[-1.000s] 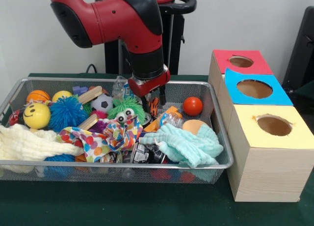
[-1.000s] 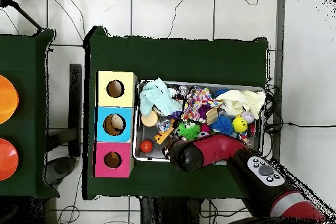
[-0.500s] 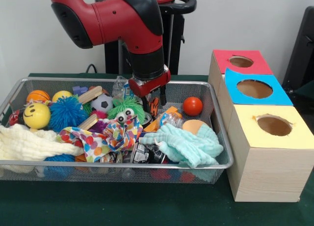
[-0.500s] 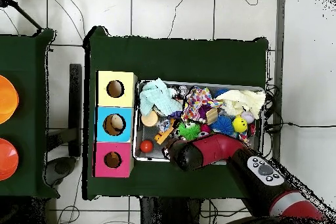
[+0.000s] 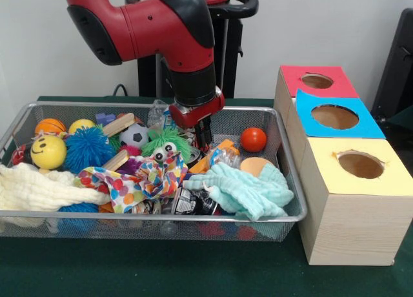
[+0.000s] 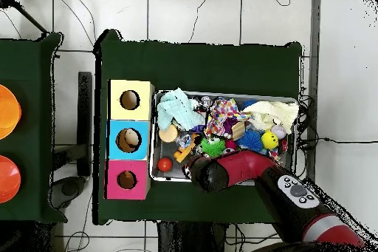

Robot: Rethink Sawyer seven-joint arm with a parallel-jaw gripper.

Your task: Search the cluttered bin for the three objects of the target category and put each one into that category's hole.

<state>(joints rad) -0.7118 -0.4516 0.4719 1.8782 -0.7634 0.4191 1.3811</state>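
From above, a dark green tabletop point(image 6: 221, 60) carries a wire bin point(image 6: 157, 174) crammed with toys and cloths. Just left of the bin stand three boxes in a column: yellow box point(image 6: 140, 86) at the far end, blue box point(image 6: 114, 140) in the middle, pink box point(image 6: 112, 180) nearest, each with a round hole in its top. Inside the bin, a pale mint cloth point(image 6: 176, 106) lies at the far left, a cream cloth point(image 6: 273, 111) at the far right, and a patterned cloth point(image 6: 223, 114) between them. A red ball point(image 6: 165, 164) sits in the near left corner. The red arm point(image 6: 247, 169) reaches in from the near right, covering the bin's near edge.
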